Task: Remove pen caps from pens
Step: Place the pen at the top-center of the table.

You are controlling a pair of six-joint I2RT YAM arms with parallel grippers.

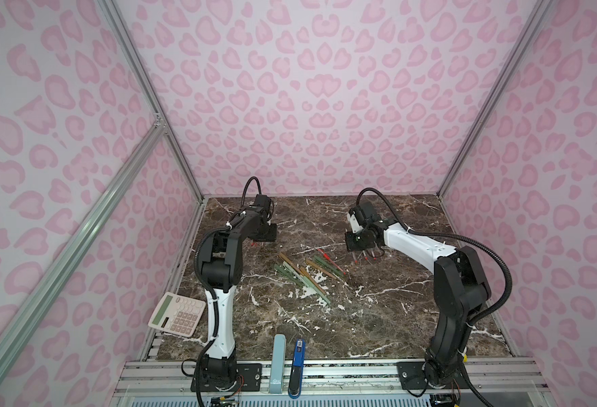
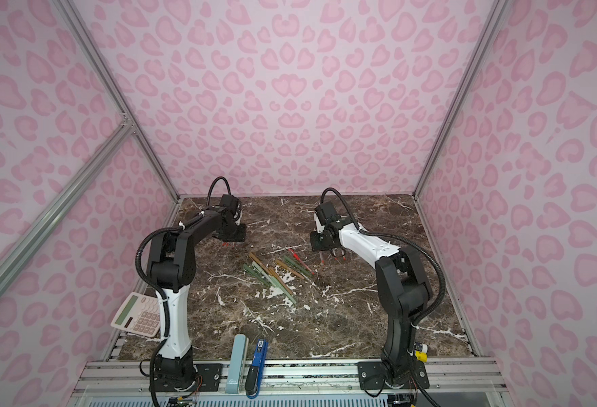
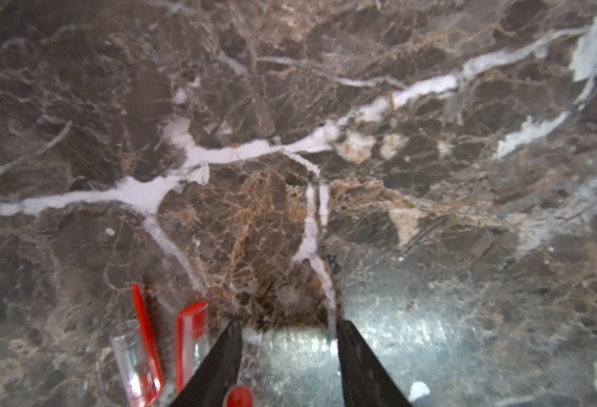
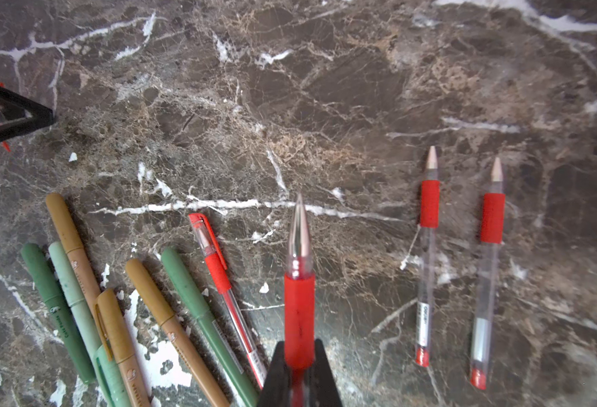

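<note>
While the right gripper [image 4: 298, 349] pinches a red-grip pen [image 4: 299, 299] tight by its barrel, metal tip bare and pointing away from the jaws, the left gripper [image 3: 288, 326] hangs low over the marble tabletop [image 1: 378, 310] with its fingers parted and bare stone showing between them. The heap of green and tan pens [image 1: 302, 275] lies mid-table, caps on as far as shows. The right gripper hovers to the heap's right and a little farther back, the left gripper to the heap's left and farther back. A capped red pen [image 4: 219, 278] rests at the heap's right edge, just beside the held pen but not touching it. Two bare-tipped pens [image 4: 427, 264] lie side by side on the stone beyond the held pen, on the side away from the heap, with a gap between them. Two red-and-clear caps [image 3: 138, 356] lie on the marble just outside one finger of the left gripper. A third red piece [image 3: 239, 396] shows low between that gripper's fingers; whether it touches either one cannot be told.
</note>
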